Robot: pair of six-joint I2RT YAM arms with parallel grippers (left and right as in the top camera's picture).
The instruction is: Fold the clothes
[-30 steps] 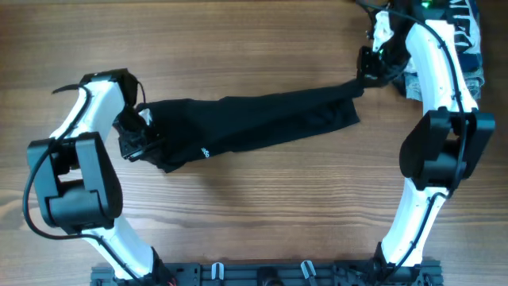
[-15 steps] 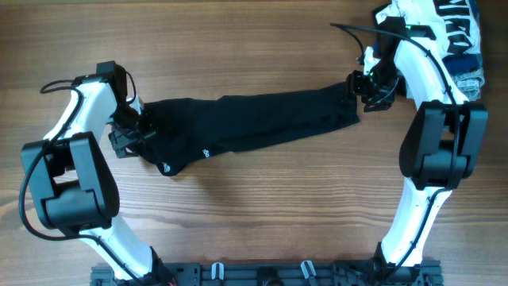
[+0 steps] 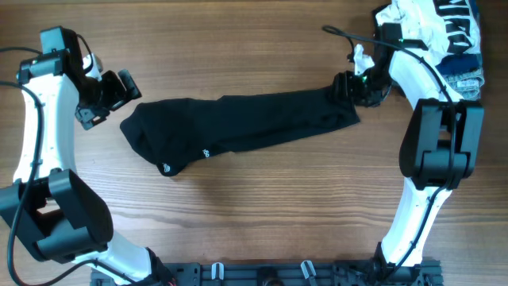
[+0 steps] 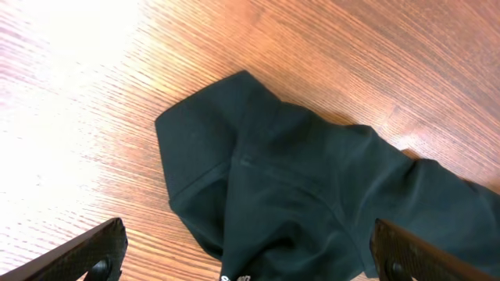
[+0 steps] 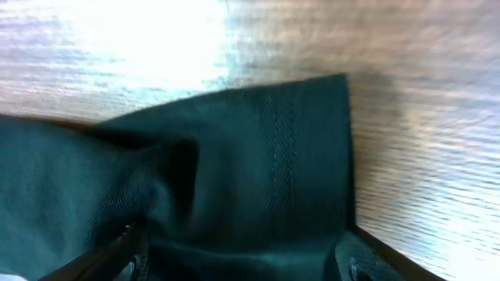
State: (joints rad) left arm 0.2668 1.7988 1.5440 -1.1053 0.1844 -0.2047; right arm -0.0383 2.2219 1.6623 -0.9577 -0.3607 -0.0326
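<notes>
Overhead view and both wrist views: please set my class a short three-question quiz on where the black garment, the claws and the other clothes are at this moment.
1. True or false: the left claw is gripping the black garment.
2. Choose one: in the overhead view, the heap of other clothes lies A) top right, B) bottom left, C) centre.
3. Short answer: which claw is right at one end of the garment?

Key
1. False: its fingers are spread wide and clear of the cloth.
2. A.
3. The right claw, at the garment's end nearest the heap.
</notes>
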